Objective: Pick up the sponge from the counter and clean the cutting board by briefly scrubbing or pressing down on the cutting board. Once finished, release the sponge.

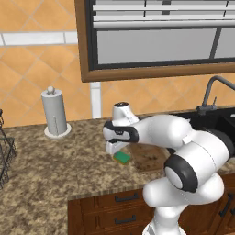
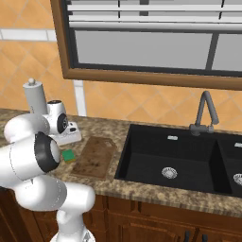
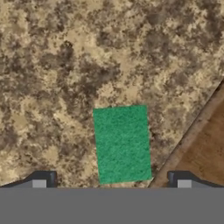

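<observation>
Hand view: small flat green rectangular sponge [image 3: 122, 143] lying free on speckled brown granite surface [image 3: 65, 65], just beside dark wooden cutting board [image 3: 205, 148], framed between spread, empty fingers [image 3: 43, 180], presumably aligned for pickup.

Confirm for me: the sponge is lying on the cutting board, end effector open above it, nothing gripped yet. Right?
Not quite. The sponge lies on the counter, beside the cutting board and apart from its edge, as the hand view shows. The rest stands: the end effector is open above the sponge, its fingers either side, gripping nothing.
</observation>
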Robot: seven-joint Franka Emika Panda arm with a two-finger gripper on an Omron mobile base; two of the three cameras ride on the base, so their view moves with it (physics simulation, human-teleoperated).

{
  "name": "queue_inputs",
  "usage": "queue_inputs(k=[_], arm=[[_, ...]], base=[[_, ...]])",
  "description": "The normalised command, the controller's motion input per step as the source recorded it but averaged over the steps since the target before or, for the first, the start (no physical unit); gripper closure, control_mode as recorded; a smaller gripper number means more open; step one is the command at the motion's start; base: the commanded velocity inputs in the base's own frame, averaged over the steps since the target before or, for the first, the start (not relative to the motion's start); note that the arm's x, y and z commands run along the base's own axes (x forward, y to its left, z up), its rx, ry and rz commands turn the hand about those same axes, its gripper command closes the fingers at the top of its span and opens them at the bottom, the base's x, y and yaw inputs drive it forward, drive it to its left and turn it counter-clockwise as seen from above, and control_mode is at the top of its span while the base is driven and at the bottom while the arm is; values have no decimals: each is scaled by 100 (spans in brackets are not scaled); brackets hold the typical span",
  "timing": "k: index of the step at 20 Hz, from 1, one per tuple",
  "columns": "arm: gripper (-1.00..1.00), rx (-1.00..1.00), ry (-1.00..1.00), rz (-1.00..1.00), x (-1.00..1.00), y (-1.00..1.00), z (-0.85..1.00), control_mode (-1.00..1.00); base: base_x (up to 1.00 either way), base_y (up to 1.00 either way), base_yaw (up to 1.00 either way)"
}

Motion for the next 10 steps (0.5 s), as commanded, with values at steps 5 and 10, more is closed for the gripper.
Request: queue_inputs(k=[5,10], arm=[[-100,0,9,0,0,0,-15,-100],[-100,-1,13,0,0,0,-28,-100]], base=[[0,0,0],[0,0,0]])
